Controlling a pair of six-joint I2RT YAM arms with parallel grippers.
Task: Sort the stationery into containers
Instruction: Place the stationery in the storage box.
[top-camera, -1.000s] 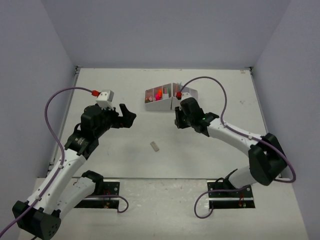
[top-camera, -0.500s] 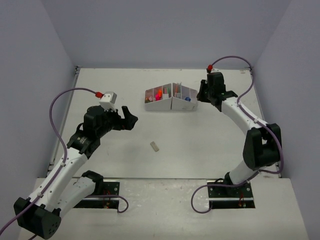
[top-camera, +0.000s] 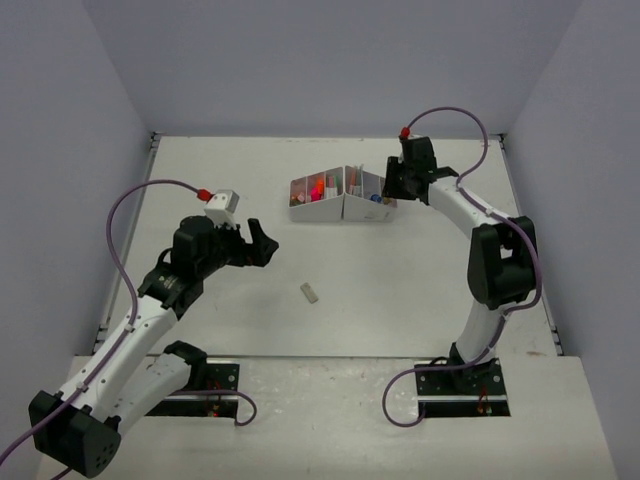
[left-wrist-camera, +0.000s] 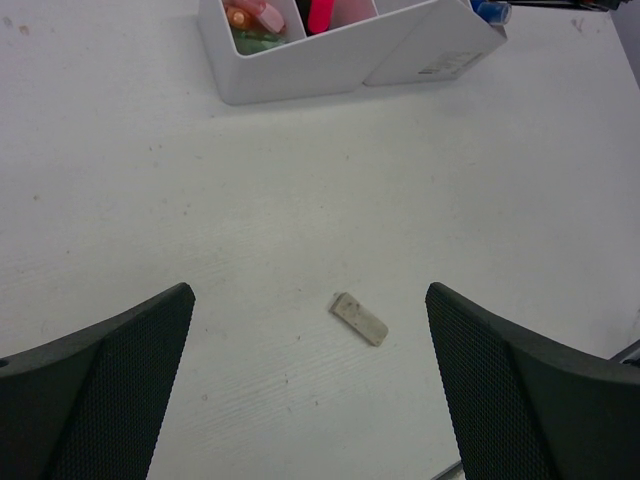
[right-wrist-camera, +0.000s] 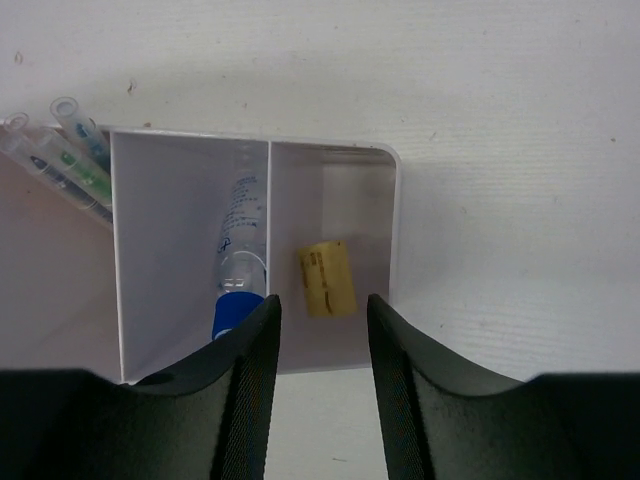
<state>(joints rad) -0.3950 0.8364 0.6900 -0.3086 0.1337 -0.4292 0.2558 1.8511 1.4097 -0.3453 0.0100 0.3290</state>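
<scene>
The white organiser box stands at the back middle of the table with pink and orange items in its left compartments. My right gripper hovers over its right end, open and empty. In the right wrist view the right gripper is above a small peach-yellow piece lying in the end compartment. A clear pen with a blue cap lies in the compartment beside it. A small grey-white piece lies on the table. My left gripper is open above and left of it; the piece shows between the left gripper's fingers.
Thin clear pens with green and blue insides lean in a compartment further left. The organiser shows pink, orange and green items in the left wrist view. Grey walls close the table on three sides. Purple cables arc over both arms.
My right arm swung from the table in front of the organiser round to its back right end. My left gripper shifted slightly right and nearer. The grey-white piece has not moved.
</scene>
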